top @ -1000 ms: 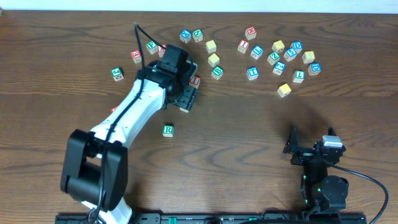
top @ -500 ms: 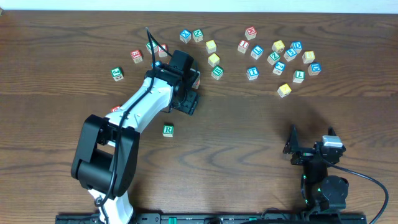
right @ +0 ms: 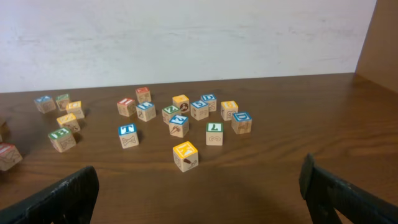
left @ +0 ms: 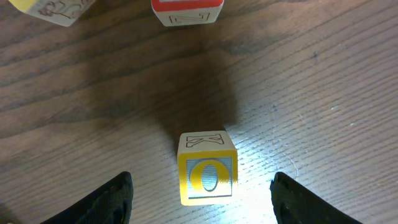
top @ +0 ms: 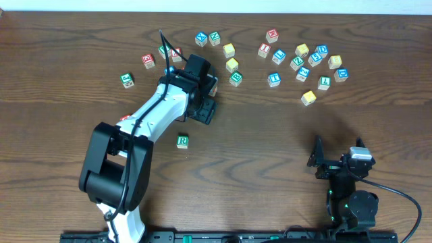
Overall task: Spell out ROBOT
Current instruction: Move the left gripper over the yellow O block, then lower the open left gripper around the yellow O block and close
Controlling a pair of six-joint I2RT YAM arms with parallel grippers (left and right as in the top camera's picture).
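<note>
My left gripper point(left: 202, 205) is open and points down at the table. A yellow-bordered O cube point(left: 208, 176) stands between its fingers, touching neither one. In the overhead view the left gripper point(top: 204, 108) covers that cube. The green-bordered R cube point(top: 182, 141) lies alone, nearer the front than the gripper. A blue-bordered T cube point(top: 273, 79) point(right: 127, 134) sits in the far right cluster, with a yellow cube point(top: 308, 98) point(right: 185, 155) at that cluster's near edge. My right gripper point(top: 334, 165) point(right: 202, 205) rests open near the front right, holding nothing.
Several other letter cubes are scattered along the far side point(top: 229, 50). A red-topped cube point(left: 186, 9) and a yellow one point(left: 53, 9) lie just beyond the O cube. A green cube point(top: 126, 79) sits at the far left.
The left arm moved slightly down, bringing its gripper over the cube by its tips. Over the last half second it has barely moved. The right arm is still.
</note>
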